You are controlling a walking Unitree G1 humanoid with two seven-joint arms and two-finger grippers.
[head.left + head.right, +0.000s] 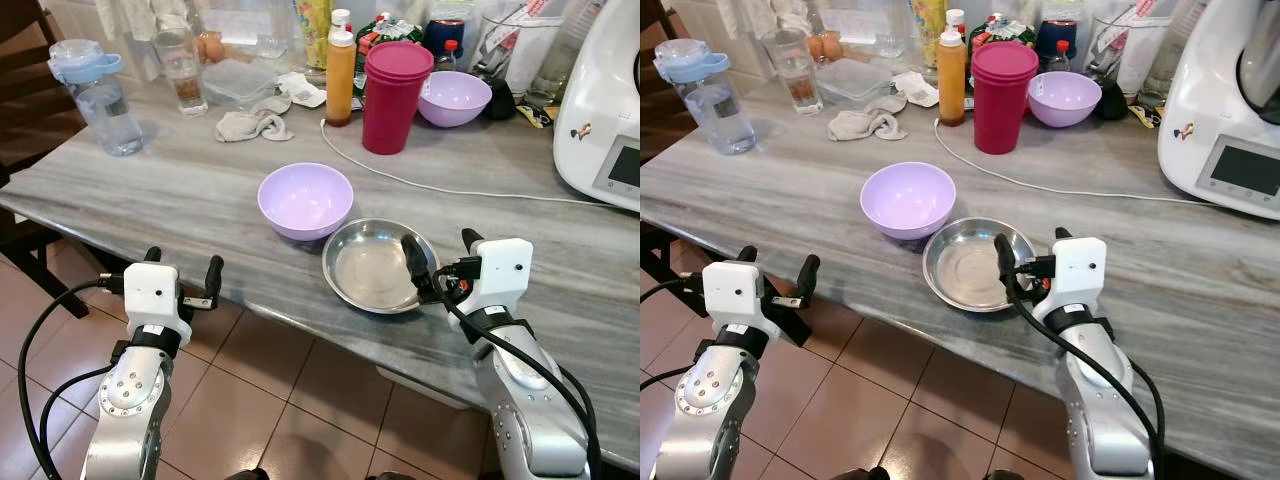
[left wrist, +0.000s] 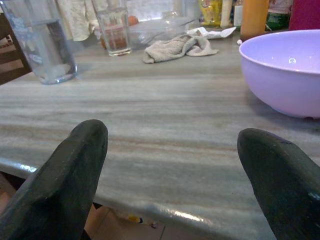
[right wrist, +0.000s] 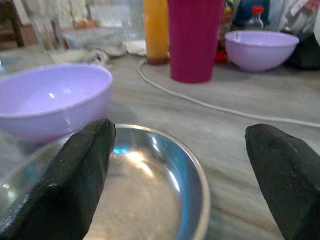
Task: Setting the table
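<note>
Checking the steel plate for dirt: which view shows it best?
The left eye view shows most of the steel plate, from above. The right eye view matches it; the right wrist view crops it behind the right tool.

A grey, wood-grained table (image 1: 180,190) carries a lilac bowl (image 1: 305,199) touching a steel plate (image 1: 375,265) near the front edge. Farther back stand a water bottle (image 1: 98,95), a glass (image 1: 181,68), a crumpled cloth (image 1: 253,125), an orange bottle (image 1: 340,77), stacked red cups (image 1: 393,96), a second lilac bowl (image 1: 454,98), and a white appliance (image 1: 604,110) with its cord (image 1: 440,187).
</note>
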